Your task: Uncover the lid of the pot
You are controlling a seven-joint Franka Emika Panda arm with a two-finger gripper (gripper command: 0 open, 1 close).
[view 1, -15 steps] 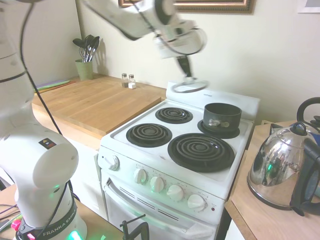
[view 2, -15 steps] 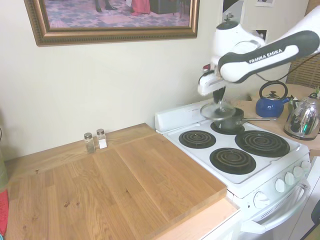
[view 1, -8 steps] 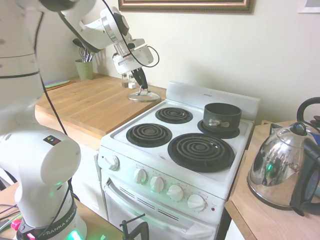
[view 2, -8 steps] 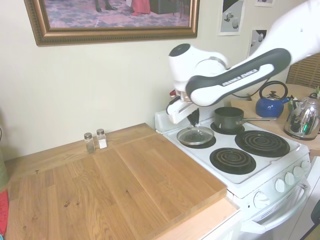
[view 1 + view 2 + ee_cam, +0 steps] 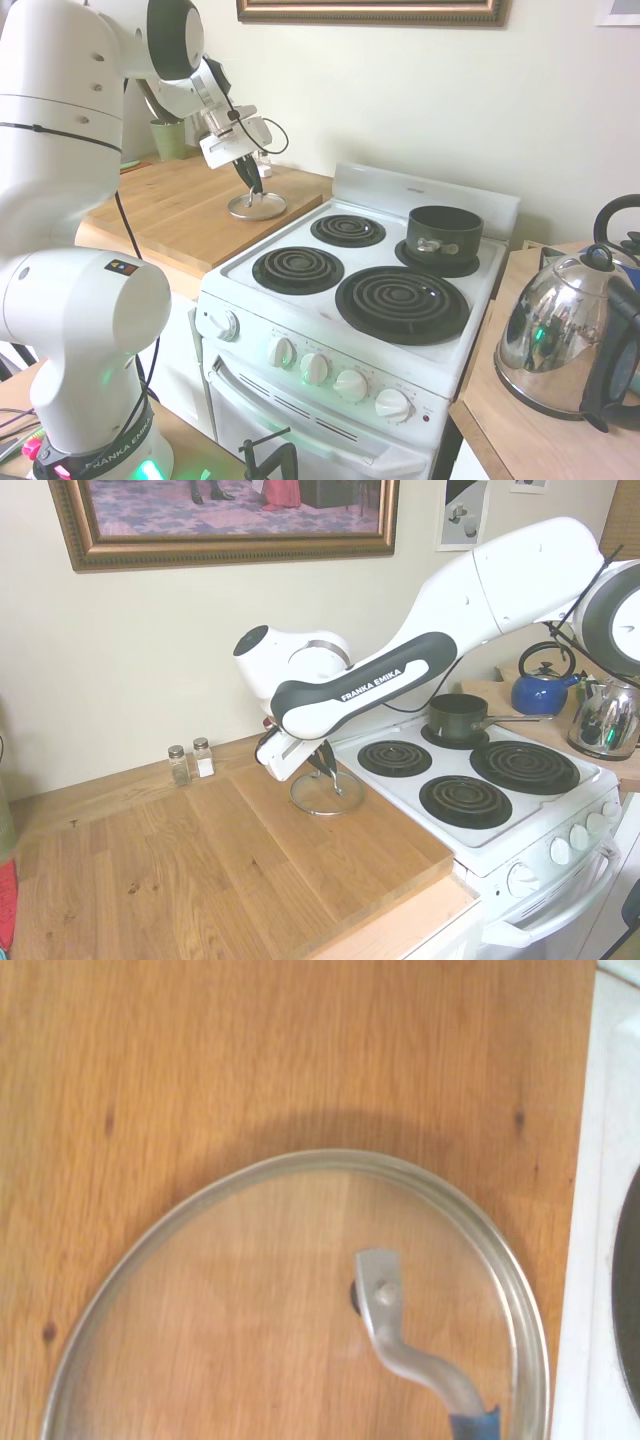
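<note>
The lid [image 5: 256, 206] is a round glass disc with a metal rim and a loop handle. It lies low on the wooden counter [image 5: 170, 215], just left of the stove. My gripper [image 5: 249, 182] stands over it, shut on the loop handle. In the second exterior view the lid [image 5: 325, 793] sits under the gripper [image 5: 328, 772]; whether it rests on the wood I cannot tell. The wrist view shows the lid [image 5: 300, 1310] from above, with the wood showing through the glass. The small dark pot [image 5: 444, 232] stands uncovered on the stove's back burner, also seen from the other side [image 5: 455, 715].
A white stove [image 5: 300, 300] with four coil burners adjoins the counter. A chrome kettle [image 5: 560, 340] and a blue kettle [image 5: 540, 690] stand on the counter beyond it. Salt and pepper shakers [image 5: 192, 762] are by the wall, and a green utensil cup [image 5: 168, 135] is in the corner.
The arm has carried the lid from above the stove's back, near the pot, across to the wooden counter and lowered it there. The pot has stayed put, open.
</note>
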